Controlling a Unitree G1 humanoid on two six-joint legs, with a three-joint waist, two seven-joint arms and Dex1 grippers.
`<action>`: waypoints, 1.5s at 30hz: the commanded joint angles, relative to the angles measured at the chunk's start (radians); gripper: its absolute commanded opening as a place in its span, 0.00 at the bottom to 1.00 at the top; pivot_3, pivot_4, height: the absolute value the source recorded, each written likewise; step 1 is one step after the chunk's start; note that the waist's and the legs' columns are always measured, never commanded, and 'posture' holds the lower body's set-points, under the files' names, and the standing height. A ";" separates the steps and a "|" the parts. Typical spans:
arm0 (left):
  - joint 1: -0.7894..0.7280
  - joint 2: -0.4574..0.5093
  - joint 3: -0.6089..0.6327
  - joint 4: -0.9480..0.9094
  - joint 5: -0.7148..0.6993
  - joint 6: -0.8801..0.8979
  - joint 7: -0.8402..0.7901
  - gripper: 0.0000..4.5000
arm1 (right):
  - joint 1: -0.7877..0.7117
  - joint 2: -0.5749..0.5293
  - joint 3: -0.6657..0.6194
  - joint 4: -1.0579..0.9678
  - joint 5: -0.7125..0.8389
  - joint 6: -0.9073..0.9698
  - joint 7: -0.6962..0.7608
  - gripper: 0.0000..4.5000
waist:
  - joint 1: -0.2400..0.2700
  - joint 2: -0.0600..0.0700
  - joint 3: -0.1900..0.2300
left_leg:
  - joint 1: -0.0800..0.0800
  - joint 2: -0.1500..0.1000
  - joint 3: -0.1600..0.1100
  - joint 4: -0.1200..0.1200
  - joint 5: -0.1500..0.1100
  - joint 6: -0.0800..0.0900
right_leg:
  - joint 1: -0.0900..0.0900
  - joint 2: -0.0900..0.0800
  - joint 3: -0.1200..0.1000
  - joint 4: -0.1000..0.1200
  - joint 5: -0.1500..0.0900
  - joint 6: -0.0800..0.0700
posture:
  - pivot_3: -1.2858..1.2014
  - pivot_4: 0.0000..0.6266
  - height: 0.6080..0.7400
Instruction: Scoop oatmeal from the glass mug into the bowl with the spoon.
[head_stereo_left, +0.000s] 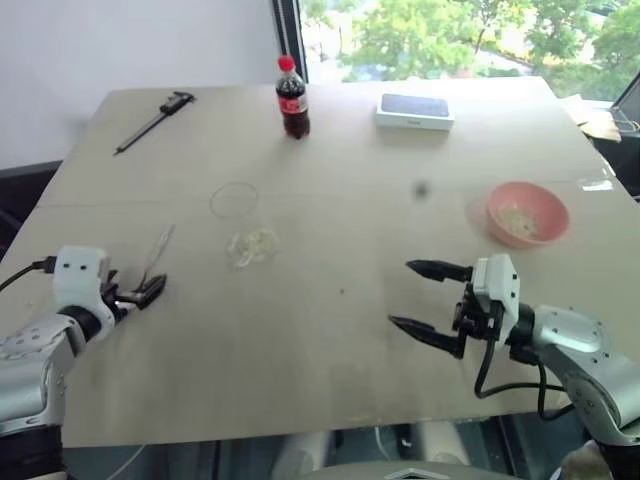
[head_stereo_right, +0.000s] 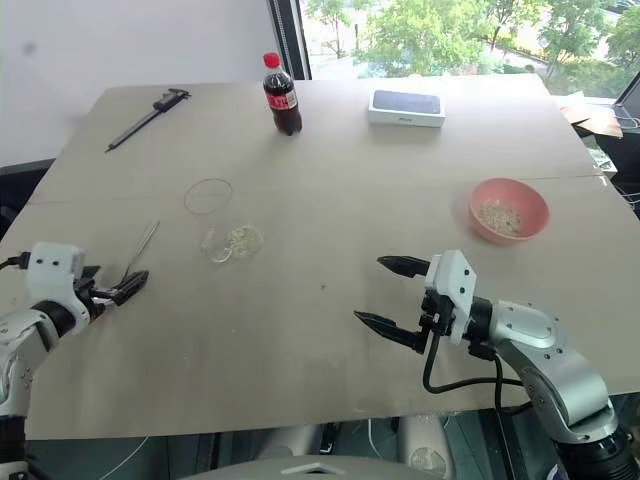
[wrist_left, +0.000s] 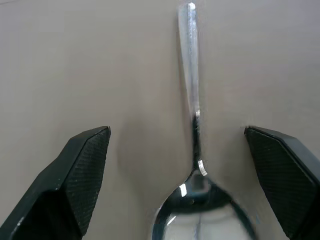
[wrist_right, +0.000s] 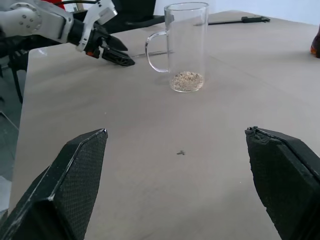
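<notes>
1. The table (head_stereo_left: 330, 330) is a broad, pale tan top, and everything I need lies spread across it, so each arm has its own side to work.
2. Along the far edge stand a red-capped cola bottle (head_stereo_left: 292, 98), a white box with a dark lid (head_stereo_left: 414, 110) and a dark caliper (head_stereo_left: 153, 120), all well apart from my work and, I judge, no part of it.
3. The bowl (head_stereo_left: 527, 213), salmon-pink, sits on my right side with some pale flakes already in it.
4. The glass mug (wrist_right: 185, 46) stands upright near the middle, left of centre, a small heap of oatmeal (wrist_right: 187, 80) at its bottom; its handle faces my left arm.
5. My right gripper (head_stereo_left: 430, 297) hovers over bare table between mug and bowl, jaws spread wide and empty, pointing toward the mug, probably ready to steady it.
6. My left gripper (wrist_left: 177, 185) is also spread and empty, fingers straddling the spoon (wrist_left: 192, 125).
7. The spoon lies flat on the table just beside the mug, not yet picked up; closing on its neck looks like my next move.
</notes>
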 joint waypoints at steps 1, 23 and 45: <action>-0.003 0.014 -0.023 0.045 0.000 0.034 -0.052 1.00 | -0.003 -0.013 -0.010 -0.049 0.008 -0.002 0.002 0.99 | 0.000 0.000 0.000 | 0.000 0.000 0.000 0.000 0.000 0.000 | 0.000 0.000 0.000 0.001 0.000 0.000 | 0.52 0.24 1.00; 0.013 -0.087 0.171 -0.042 -0.059 -0.238 -0.023 0.01 | -0.101 -0.028 -0.031 0.028 0.019 -0.006 0.045 1.00 | -0.018 -0.001 -0.001 | 0.002 0.006 0.003 0.000 0.003 -0.004 | -0.001 0.002 0.002 0.001 0.004 -0.006 | 0.52 0.24 1.00; -0.309 -0.132 -0.123 -0.660 -0.491 -0.029 0.046 0.01 | -0.728 0.191 -0.248 0.213 0.713 0.553 -0.621 1.00 | -0.028 -0.007 0.001 | -0.004 0.006 0.005 0.001 0.003 -0.005 | -0.007 0.004 0.004 0.002 0.006 -0.009 | 0.52 0.24 1.00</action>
